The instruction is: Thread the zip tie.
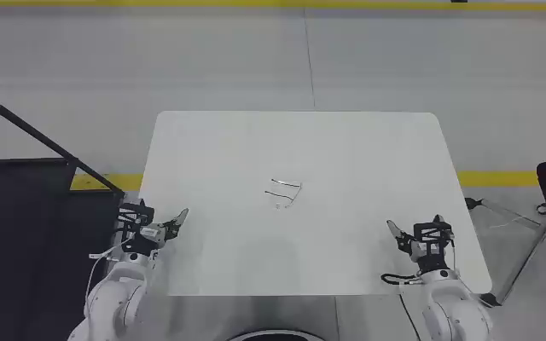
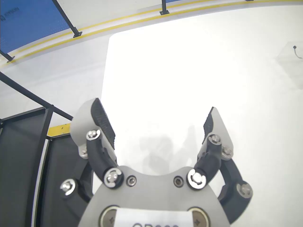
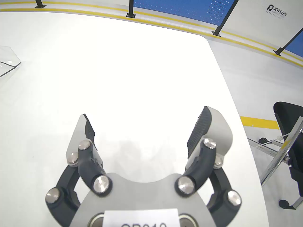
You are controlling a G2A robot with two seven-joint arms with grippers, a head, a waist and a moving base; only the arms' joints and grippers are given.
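A thin black zip tie (image 1: 284, 193) lies bent on a clear plastic sheet at the middle of the white table (image 1: 358, 153). My left gripper (image 1: 156, 215) sits at the table's left edge near the front, open, with nothing between its fingers (image 2: 153, 105). In the left wrist view one end of the zip tie (image 2: 296, 51) shows far off. My right gripper (image 1: 420, 227) is at the front right of the table, also open and holding nothing (image 3: 144, 111). In the right wrist view a stretch of the zip tie (image 3: 8, 67) lies on the clear sheet, well away from the fingers.
A dark panel with a black frame (image 1: 34, 222) stands just left of the table, close to the left gripper. A black office chair (image 3: 290, 119) stands off the table's right side. Yellow floor lines run behind the table.
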